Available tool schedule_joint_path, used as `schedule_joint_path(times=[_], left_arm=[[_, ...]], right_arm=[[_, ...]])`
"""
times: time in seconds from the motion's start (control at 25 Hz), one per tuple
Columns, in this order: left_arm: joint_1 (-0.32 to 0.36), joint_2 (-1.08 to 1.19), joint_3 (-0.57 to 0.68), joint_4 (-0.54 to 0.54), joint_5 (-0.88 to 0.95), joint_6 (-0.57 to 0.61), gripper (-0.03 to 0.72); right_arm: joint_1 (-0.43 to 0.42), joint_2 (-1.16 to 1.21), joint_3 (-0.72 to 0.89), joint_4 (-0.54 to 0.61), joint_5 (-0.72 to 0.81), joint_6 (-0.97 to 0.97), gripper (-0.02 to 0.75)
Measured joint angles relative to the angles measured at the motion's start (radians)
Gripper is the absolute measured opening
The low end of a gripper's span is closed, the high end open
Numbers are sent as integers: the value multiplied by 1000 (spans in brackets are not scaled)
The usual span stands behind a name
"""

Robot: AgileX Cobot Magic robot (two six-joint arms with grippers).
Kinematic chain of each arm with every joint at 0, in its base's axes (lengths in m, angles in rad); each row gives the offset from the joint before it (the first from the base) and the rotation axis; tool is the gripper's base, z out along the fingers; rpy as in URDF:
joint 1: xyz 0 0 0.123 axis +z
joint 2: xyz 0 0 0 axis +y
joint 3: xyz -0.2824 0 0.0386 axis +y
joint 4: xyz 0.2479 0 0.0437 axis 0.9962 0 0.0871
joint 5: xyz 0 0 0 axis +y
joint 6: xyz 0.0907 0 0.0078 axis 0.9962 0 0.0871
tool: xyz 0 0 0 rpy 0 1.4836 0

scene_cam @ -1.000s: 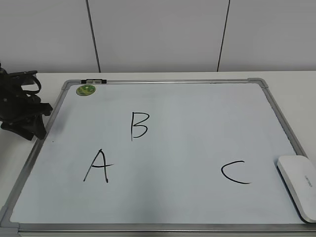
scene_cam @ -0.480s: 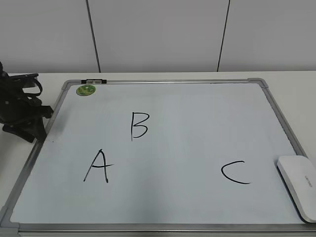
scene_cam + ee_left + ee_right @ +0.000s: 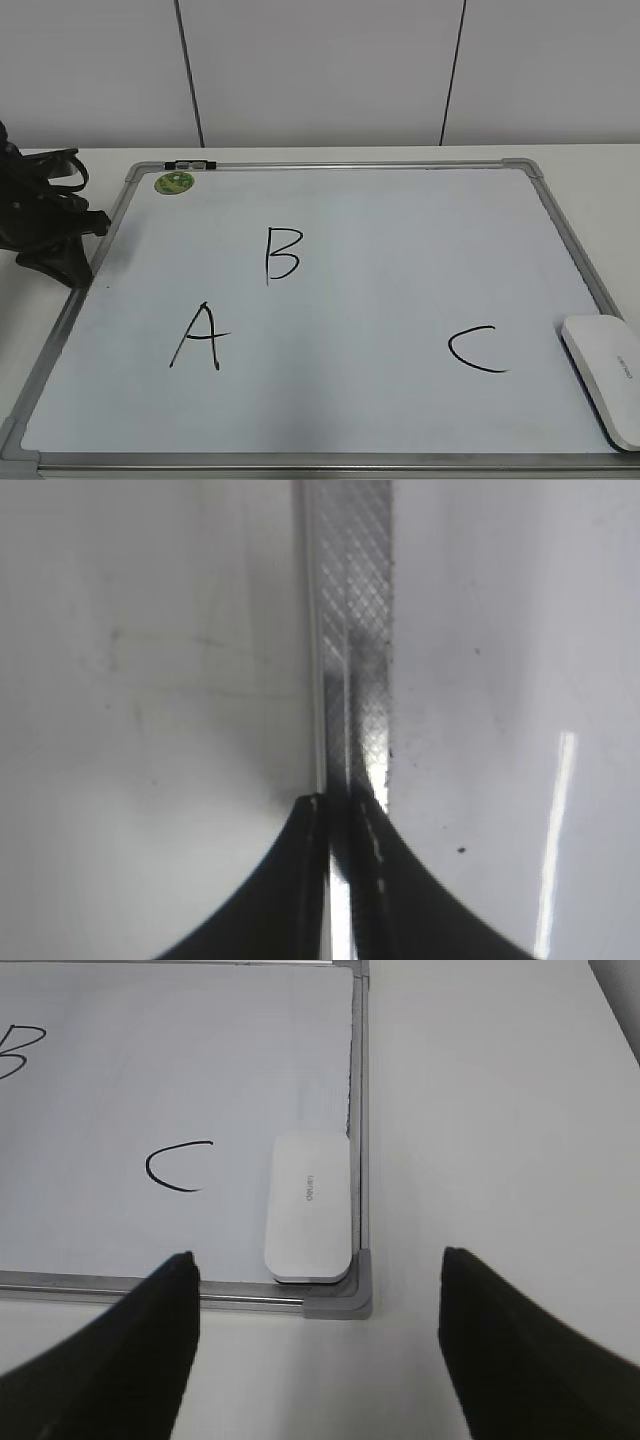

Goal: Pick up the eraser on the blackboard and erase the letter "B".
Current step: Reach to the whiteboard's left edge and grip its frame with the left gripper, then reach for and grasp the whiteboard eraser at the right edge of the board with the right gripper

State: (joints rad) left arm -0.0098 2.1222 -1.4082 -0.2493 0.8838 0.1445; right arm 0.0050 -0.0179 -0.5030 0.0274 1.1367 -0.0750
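Observation:
The white oblong eraser [image 3: 605, 378] lies at the near right corner of the blackboard [image 3: 400, 250], also in the right wrist view [image 3: 308, 1207]. The letter "B" [image 3: 282, 254] is left of the board's centre, with its edge in the right wrist view [image 3: 20, 1050]. My left gripper [image 3: 75, 268] is shut and empty, over the board's left frame [image 3: 350, 630], with its tips [image 3: 340, 805] together. My right gripper [image 3: 318, 1258] is open and empty, above the table just short of the eraser and the board's corner cap [image 3: 345, 1300]. It is out of the exterior view.
A black "A" [image 3: 198, 338] is near the front left and a black "C" [image 3: 477, 350] sits left of the eraser. A round green sticker [image 3: 173, 182] is at the far left corner. White table surrounds the board and a white wall stands behind.
My left arm has shifted slightly at the board's left edge. The eraser and the letters have not moved.

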Motion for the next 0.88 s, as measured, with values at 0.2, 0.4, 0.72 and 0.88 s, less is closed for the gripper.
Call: schedule_joint_path(times=[0.2,0.4,0.72,0.88], left_arm=[[0,0,0,-2,0,-1,11],[0,0,0,-2,2,-1,11],[0,0,0,-2,4,-1,11],[0,0,0,-2,5,-1,11]], right_arm=[[-1,0,0,2,0,0,574],[-1,24,-5,18,-9,0,574],[-1,381,-36,45,-56,0,574],[-1,590,-41,45,-66,0,574]])
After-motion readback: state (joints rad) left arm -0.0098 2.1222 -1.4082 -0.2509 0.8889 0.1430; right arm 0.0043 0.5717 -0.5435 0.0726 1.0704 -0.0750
